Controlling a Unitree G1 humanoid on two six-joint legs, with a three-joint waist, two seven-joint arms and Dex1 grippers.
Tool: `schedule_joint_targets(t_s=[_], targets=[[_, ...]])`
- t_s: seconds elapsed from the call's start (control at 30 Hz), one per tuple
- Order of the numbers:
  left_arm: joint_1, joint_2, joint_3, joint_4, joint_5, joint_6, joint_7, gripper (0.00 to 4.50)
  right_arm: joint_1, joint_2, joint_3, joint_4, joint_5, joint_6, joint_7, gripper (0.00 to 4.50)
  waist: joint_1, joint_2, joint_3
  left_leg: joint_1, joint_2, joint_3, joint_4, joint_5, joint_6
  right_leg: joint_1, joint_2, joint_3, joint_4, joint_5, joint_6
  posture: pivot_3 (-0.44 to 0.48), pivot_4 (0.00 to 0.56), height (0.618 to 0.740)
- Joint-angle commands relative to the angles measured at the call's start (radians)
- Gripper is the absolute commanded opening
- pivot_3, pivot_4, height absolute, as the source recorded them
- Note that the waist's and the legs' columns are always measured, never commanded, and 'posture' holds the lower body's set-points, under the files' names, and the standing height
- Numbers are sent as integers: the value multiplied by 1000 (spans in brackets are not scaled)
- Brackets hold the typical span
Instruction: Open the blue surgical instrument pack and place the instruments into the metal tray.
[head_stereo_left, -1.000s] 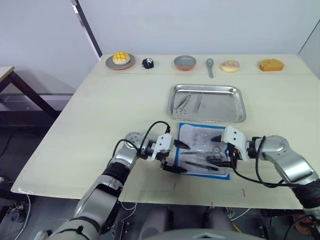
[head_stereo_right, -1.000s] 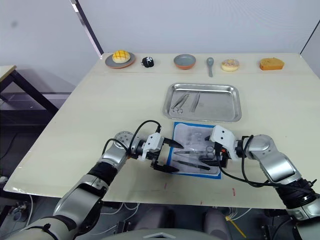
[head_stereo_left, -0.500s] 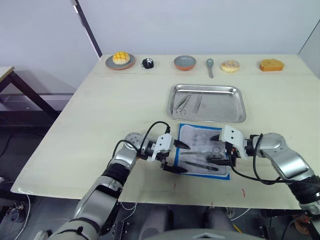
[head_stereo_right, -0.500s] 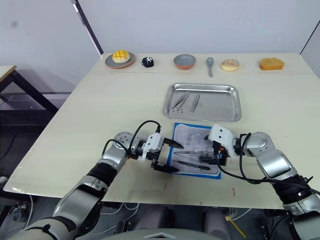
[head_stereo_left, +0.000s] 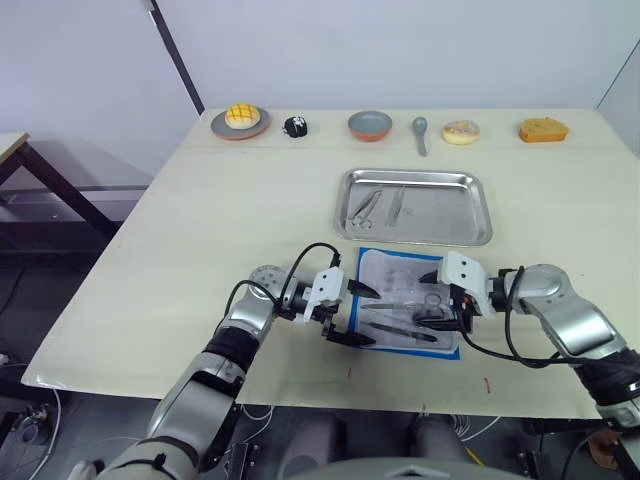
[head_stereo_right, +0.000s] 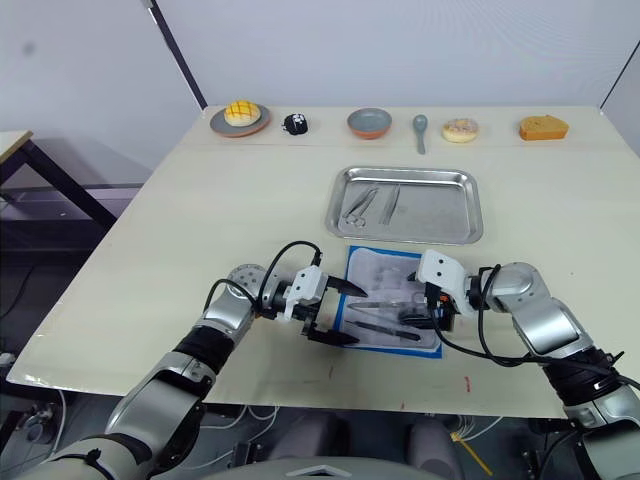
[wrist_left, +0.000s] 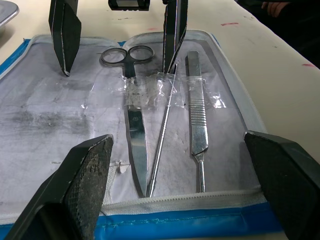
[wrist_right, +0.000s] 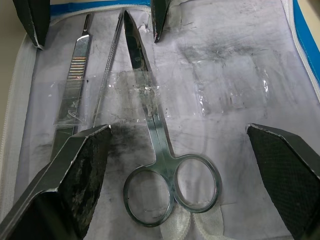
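Observation:
The blue surgical instrument pack (head_stereo_left: 372, 255) lies open near the table's front edge, white inner side up with a blue border. Taped inside it are scissors (wrist_left: 135, 145), a thin probe (wrist_left: 161, 145) and a flat-handled tool (wrist_left: 196, 110). My left gripper (head_stereo_left: 355, 312) stands open at the pack's left edge. At the pack's right side my right gripper (head_stereo_left: 432, 305) is open, its fingers either side of the scissors' ring handles (wrist_right: 172, 190). The metal tray (head_stereo_left: 470, 210) sits just behind the pack and holds two instruments (head_stereo_left: 362, 208).
Along the far edge stand a plate with a yellow bun (head_stereo_left: 240, 120), a small black object (head_stereo_left: 295, 126), a grey bowl (head_stereo_left: 370, 125), a spoon (head_stereo_left: 420, 130), a donut (head_stereo_left: 461, 131) and an orange cake (head_stereo_left: 543, 129). The table's front edge runs close below the pack.
My right gripper has hardly moved over the pack. The left gripper and the instruments stay as they were.

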Motion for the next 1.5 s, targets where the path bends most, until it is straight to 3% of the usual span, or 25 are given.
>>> schedule_joint_targets(t_s=[0.03,0.2,0.23,0.73,1.5], targets=[[84,4,-63,104,108,60,53,4500,-11,0,9,-8,-6,2,10,2754,0,0,0,0,0,0,0,0,0,0,0,0,0,0,0,0,150,740],[85,3,-63,102,107,63,54,4500,-5,-5,12,-3,-20,-13,15,397,0,0,0,0,0,0,0,0,0,0,0,0,0,0,0,0,150,740],[86,4,-63,101,107,63,53,4500,-4,-4,12,-4,-21,-14,14,96,0,0,0,0,0,0,0,0,0,0,0,0,0,0,0,0,150,740],[97,0,-64,82,103,76,59,4500,-5,-4,26,-94,-43,46,-1,96,0,0,0,0,0,-2,-3,0,0,0,-1,0,-2,0,0,0,150,740],[98,-5,-69,82,108,79,60,4500,-79,-103,58,-223,-62,210,37,96,1,1,1,-2,-5,-10,-7,0,0,0,-7,-4,-6,-1,7,0,150,740]])
